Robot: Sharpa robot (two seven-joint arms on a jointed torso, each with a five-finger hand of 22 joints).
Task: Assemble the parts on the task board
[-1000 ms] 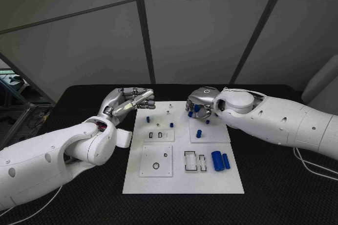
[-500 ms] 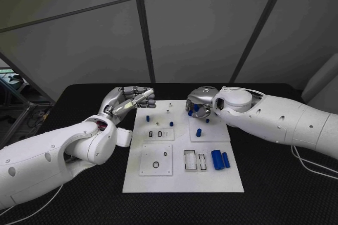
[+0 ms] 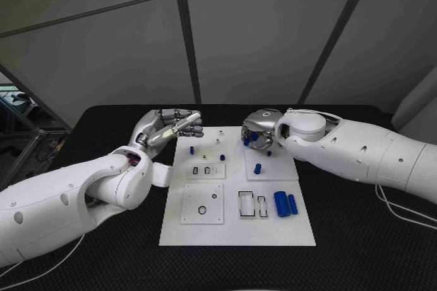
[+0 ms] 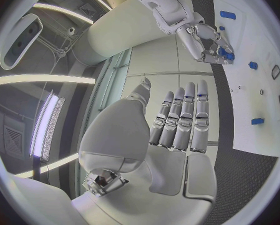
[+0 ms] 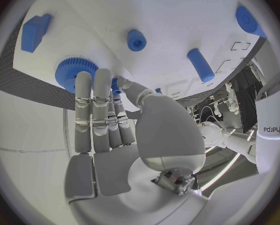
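Touching blue gear [image 5: 76,72] — right robot hand [image 5: 105,116] fingertips, board's [image 3: 232,231] far edge.

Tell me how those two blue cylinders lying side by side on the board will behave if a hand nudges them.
The cylinders lie on their round sides on the flat task board, so they would probably roll sideways. They look rigid, likely plastic, and light. Smooth surfaces may slip in a loose pinch.
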